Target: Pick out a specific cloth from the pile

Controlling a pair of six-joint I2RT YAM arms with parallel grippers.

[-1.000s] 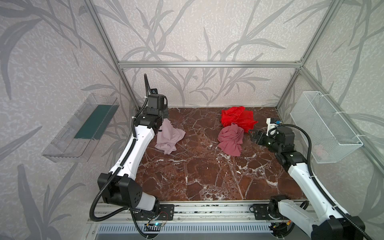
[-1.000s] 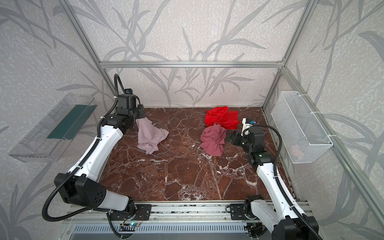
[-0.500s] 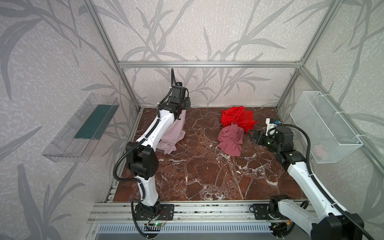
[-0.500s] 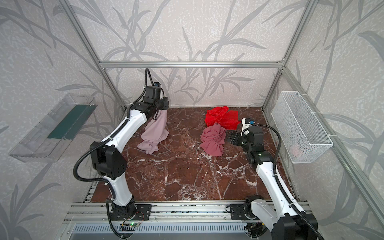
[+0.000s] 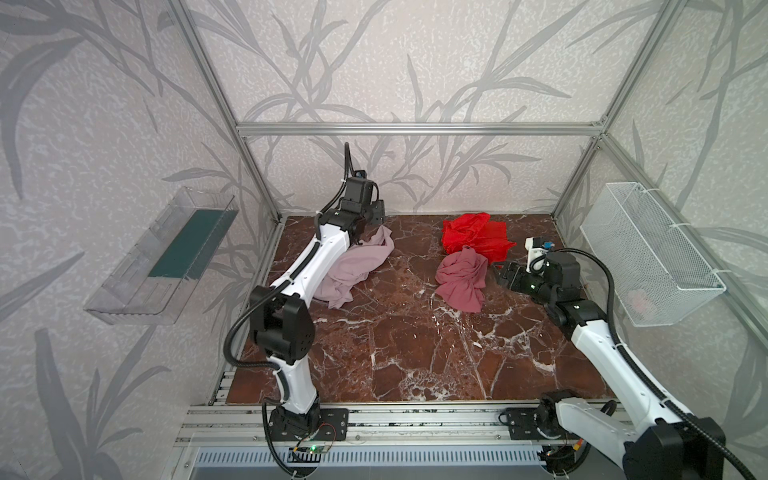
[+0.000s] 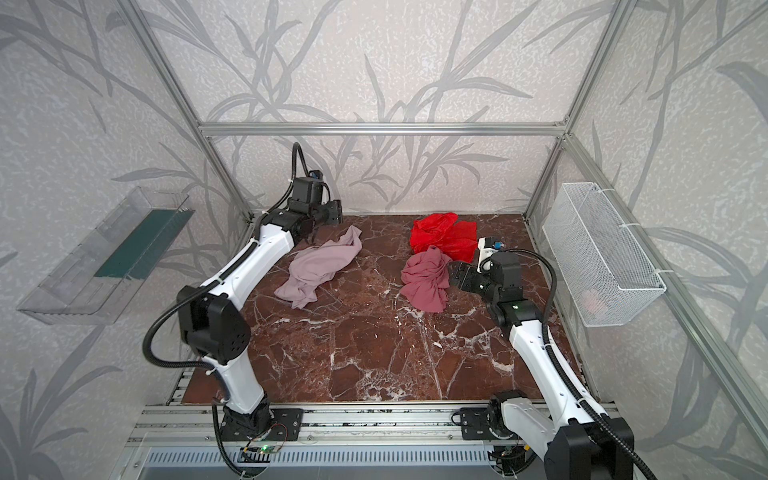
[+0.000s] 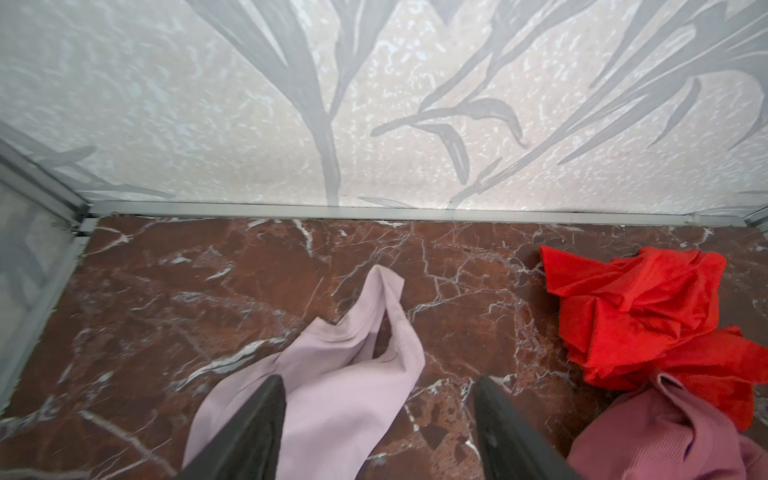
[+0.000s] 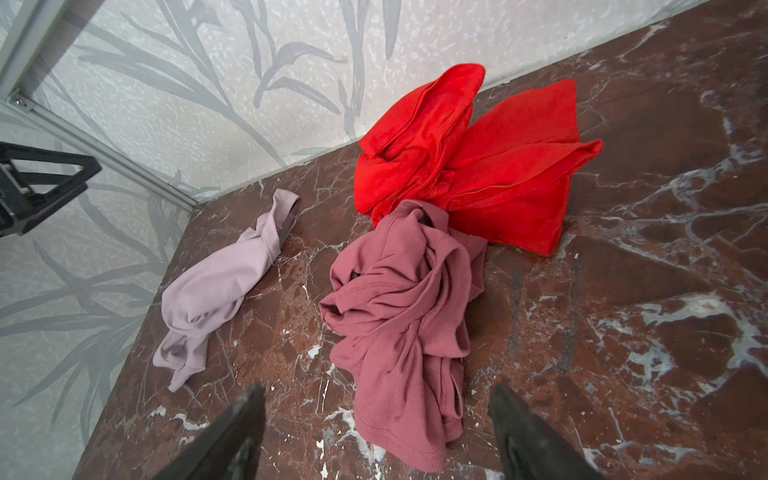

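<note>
Nearest the front rail, the right gripper [image 8: 377, 388] sits just right of the dusty-rose cloth [image 6: 426, 282]. Its fingers are spread wide and hold nothing. It does best not to move, since any nudge would stir the pile [image 5: 471, 251].

Well to the left of the dusty-rose cloth, with bare marble table [image 6: 374, 353] between, lies the cloth [image 6: 320, 266]. It is the pale lilac one, crumpled and stretched toward the back wall. Over its far end hangs the left gripper [image 7: 379, 381], jaws apart and gripping nothing, the fabric loose beneath them (whether a finger brushes a fold, the wrist view does not settle).

The step looks to be the let-go and retreat. The gripper should lift straight up with jaws wide, so no fingertip snags the ribbed edge and drags it back toward the dusty-rose cloth. Farthest back, touching the dusty-rose cloth from behind, is the red cloth [image 6: 442, 239].

Counted:
- three cloths: one lilac, one dusty-rose, one red
- two grippers
- one wire basket [image 5: 648, 257], right of the dusty-rose cloth
- one clear tray [image 5: 166, 257], far to its left
</note>
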